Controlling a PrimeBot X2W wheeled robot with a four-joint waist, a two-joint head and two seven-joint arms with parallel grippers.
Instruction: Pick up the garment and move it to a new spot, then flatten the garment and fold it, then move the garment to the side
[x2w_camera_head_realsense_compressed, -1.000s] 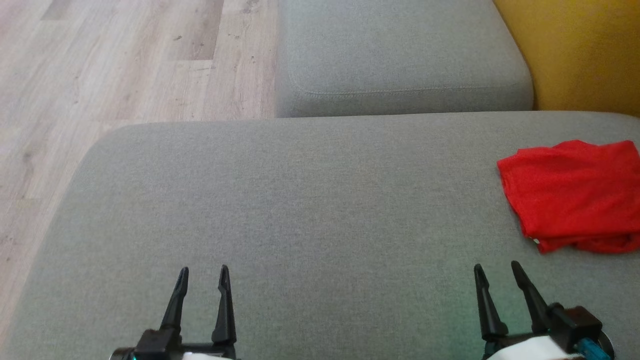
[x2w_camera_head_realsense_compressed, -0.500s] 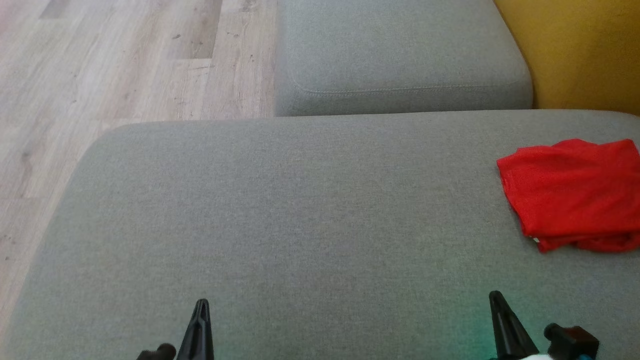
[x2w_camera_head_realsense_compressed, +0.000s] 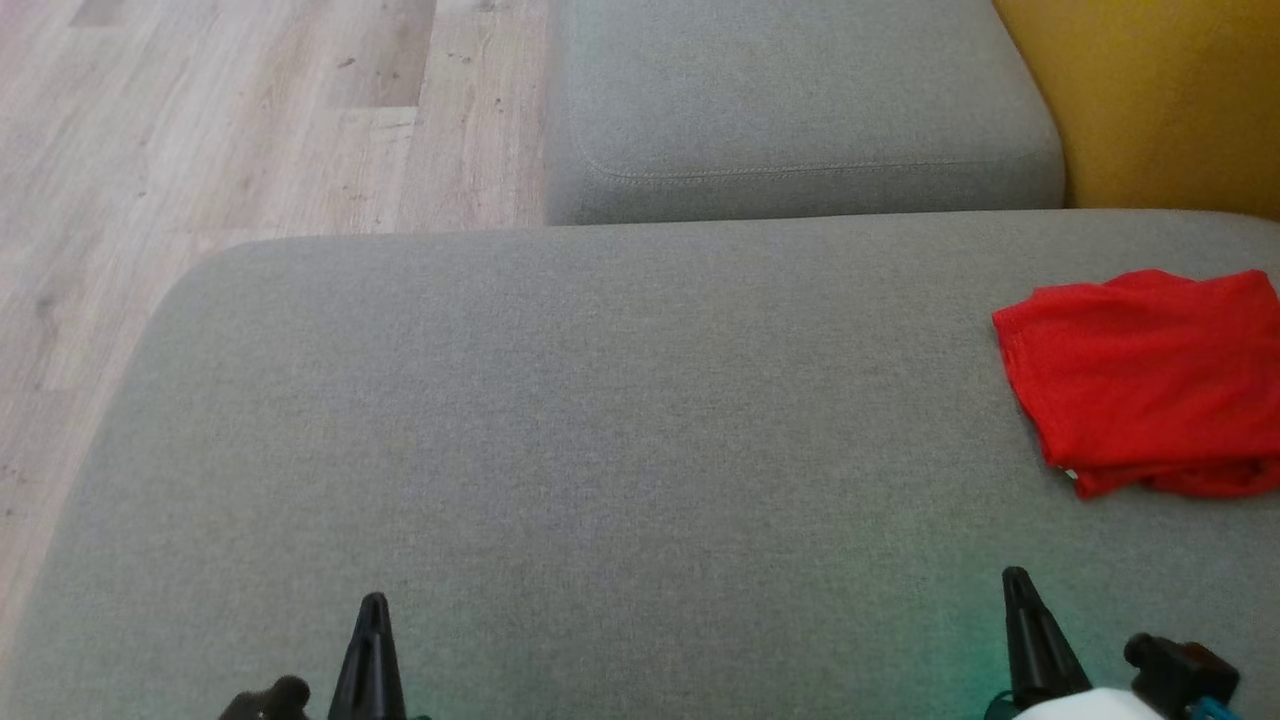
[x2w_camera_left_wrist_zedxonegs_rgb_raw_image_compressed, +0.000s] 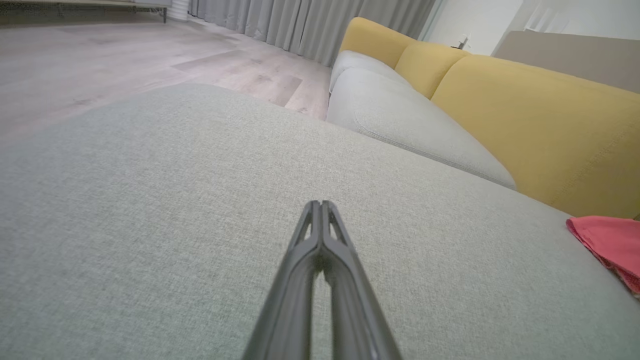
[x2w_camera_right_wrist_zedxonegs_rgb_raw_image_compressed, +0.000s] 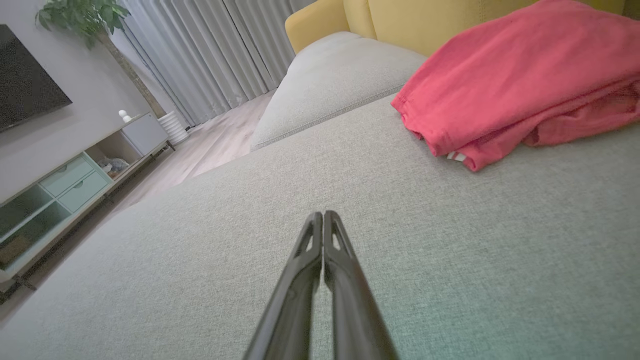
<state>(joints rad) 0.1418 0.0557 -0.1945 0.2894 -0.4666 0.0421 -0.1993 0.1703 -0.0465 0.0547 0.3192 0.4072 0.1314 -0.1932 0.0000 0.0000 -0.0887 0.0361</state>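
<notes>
A: Vs a second ago, the left gripper and right gripper have both gone from fingers spread to pinched shut, and both sit lower in the head view. The whole frame has shifted a little too, but that's the camera. The garment lies where it was.

B: Holding anything?

A: No. Both wrist views show the fingers closed tip to tip over bare seat, with nothing between them.

B: Where's the garment exactly?

A: Far right of the seat, near the yellow backrest, partly cut off by the frame edge. It's red and lies in a rough rectangle, layers stacked, a lower edge poking out at the front. It's well apart from the left gripper and nearer the right one, but not touching it.

B: Which step?

A: Judgement call. It looks like the last one: folded, parked to the side, arms back at rest. Can't rule out the very start, though, with a loosely folded garment waiting for pickup.

B: Next move if it's the start?

A: Right arm's job. It would need to open, reach forward and to its right, and pinch the near edge. Those are thin layers on soft fabric, so it might catch only the top one.

B: Arm pose?

A: Both are low at the front of the seat, fingers pointing forward along it — roughly parallel and well apart from each other.
</notes>
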